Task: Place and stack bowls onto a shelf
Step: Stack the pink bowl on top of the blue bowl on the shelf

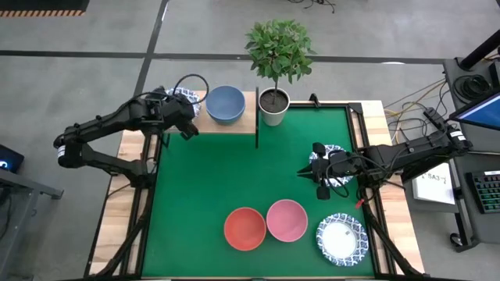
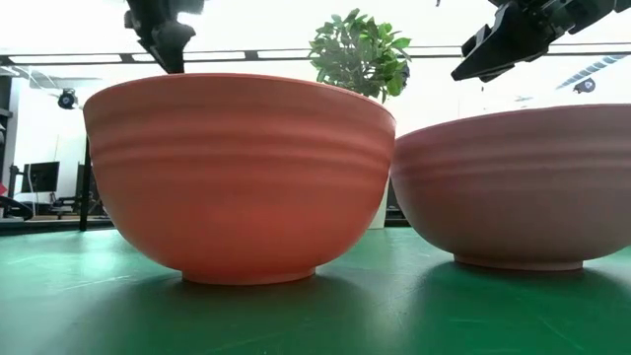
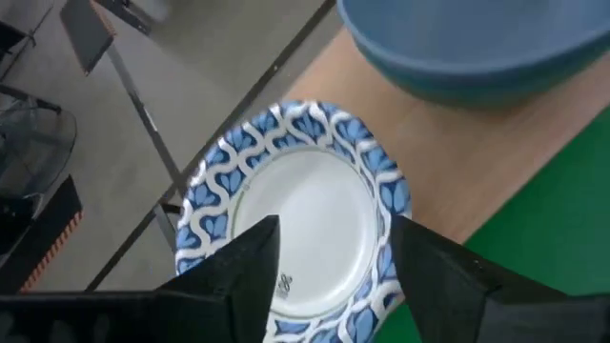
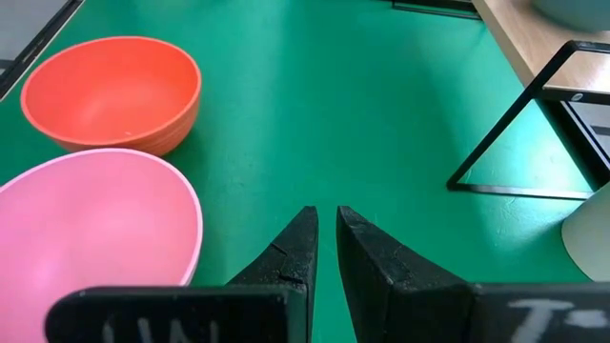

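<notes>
A white bowl with a blue-patterned rim (image 3: 295, 191) sits on the left end of the bare-wood shelf (image 1: 201, 125), beside the blue bowl (image 1: 225, 104). My left gripper (image 3: 334, 262) hovers open just above the patterned bowl (image 1: 185, 95), one finger over each side. My right gripper (image 4: 326, 238) is shut and empty above the green mat, pointing toward the table's left. A second patterned bowl (image 1: 334, 152) lies partly under its wrist. The red bowl (image 1: 244, 228), pink bowl (image 1: 287, 220) and a third patterned bowl (image 1: 341, 239) rest on the mat near the near edge.
A white plant pot (image 1: 273, 105) with a leafy plant stands right of the shelf's black frame (image 4: 534, 124). The green mat (image 1: 234, 172) has open room between the shelf and the near bowls. In the low view the red bowl (image 2: 242, 177) and pink bowl (image 2: 523, 187) fill the foreground.
</notes>
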Action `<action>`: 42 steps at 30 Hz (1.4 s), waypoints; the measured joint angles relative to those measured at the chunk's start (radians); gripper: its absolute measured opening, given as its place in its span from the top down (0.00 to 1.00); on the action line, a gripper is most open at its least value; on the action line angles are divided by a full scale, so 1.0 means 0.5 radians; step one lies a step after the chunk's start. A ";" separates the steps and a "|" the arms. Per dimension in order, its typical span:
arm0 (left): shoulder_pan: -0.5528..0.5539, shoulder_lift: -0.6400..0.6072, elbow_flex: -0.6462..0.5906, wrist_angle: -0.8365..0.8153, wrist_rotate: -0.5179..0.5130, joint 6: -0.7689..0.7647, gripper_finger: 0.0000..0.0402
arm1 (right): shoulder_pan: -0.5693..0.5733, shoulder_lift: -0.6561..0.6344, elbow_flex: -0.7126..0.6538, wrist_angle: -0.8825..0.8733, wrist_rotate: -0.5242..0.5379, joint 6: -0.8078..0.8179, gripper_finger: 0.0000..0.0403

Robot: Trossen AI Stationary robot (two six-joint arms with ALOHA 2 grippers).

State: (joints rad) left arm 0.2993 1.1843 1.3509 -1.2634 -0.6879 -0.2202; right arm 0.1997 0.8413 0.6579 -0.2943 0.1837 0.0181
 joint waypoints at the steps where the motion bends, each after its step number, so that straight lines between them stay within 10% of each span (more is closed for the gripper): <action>1: -0.004 0.000 0.020 0.012 0.003 -0.002 0.53 | 0.000 0.000 0.000 0.000 0.000 0.000 0.92; 13: -0.513 -0.188 -0.333 0.924 0.536 0.105 0.58 | 0.001 0.000 0.000 0.001 0.000 -0.002 0.92; 23: -1.140 -0.235 -0.920 1.822 0.595 0.239 0.61 | 0.001 0.036 0.000 0.306 0.000 0.093 0.92; 42: -1.184 -0.273 -1.129 2.096 0.590 0.696 0.61 | 0.001 0.563 0.408 0.187 -0.017 0.530 0.92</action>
State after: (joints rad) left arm -0.2928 1.0479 0.7863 -0.2157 -0.3931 0.1277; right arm 0.2001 1.1228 0.8617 -0.2009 0.1753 0.2834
